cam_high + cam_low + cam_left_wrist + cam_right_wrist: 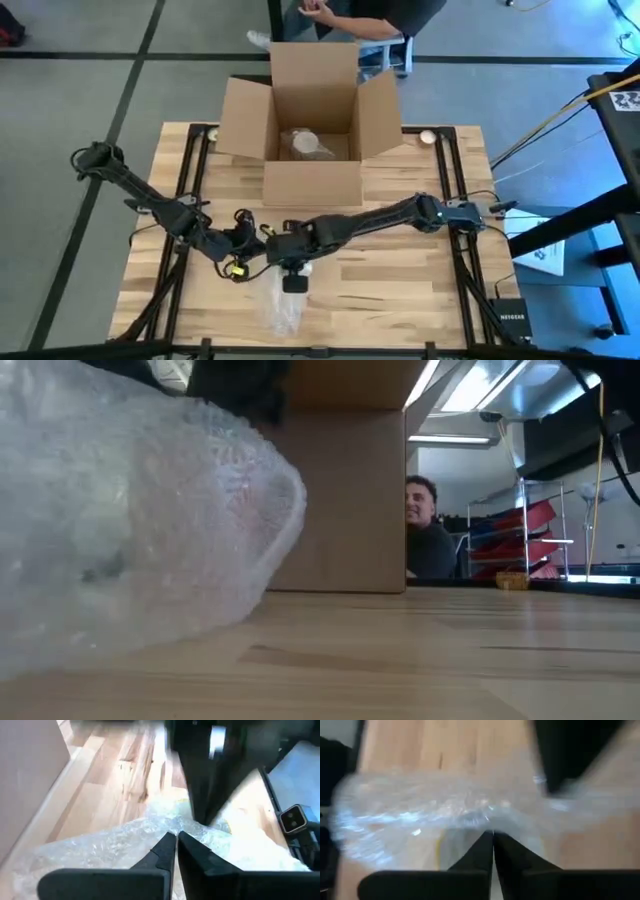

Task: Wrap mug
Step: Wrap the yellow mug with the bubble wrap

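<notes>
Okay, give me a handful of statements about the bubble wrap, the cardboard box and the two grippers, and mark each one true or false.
1. The open brown cardboard box stands at the far edge of the wooden table. True.
2. The clear bubble wrap bundle lies inside that box. False: it lies on the table near the front edge, apart from the box; a separate pale wrapped item sits in the box.
3. The left gripper has its fingers closed together at the bubble wrap. True.
4. The right gripper is wide open, far from the wrap. False: its fingers are together at the wrap.
5. A person shows beyond the table. True.
6. The box flaps are taped shut. False: they stand open.
</notes>
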